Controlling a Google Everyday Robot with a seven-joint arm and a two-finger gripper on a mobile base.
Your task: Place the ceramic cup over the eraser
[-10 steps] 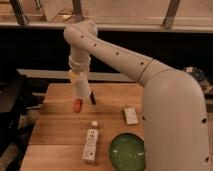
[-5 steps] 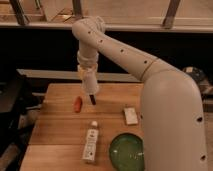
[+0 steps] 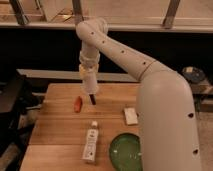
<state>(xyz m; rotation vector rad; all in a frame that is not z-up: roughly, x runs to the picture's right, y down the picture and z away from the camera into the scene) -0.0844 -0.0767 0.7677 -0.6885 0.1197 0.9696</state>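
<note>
My gripper (image 3: pixel 89 76) hangs from the white arm over the far part of the wooden table (image 3: pixel 55 130). It is opening around the ceramic cup (image 3: pixel 90 85), a small white tapered cup held above the table. The eraser (image 3: pixel 93 99), a short black bar, shows just below the cup's lower rim. I cannot tell whether cup and eraser touch. The gripper's fingers are mostly hidden behind the cup and the wrist.
An orange-red oblong thing (image 3: pixel 77 104) lies just left of the eraser. A flat white block (image 3: pixel 131 115) lies to the right. A white labelled bottle (image 3: pixel 91 143) lies near the front, beside a green plate (image 3: pixel 126 151). The arm's big body (image 3: pixel 165 115) covers the table's right side.
The gripper with the cup has moved right, from above the orange-red thing to above the eraser, and now sits slightly lower.
</note>
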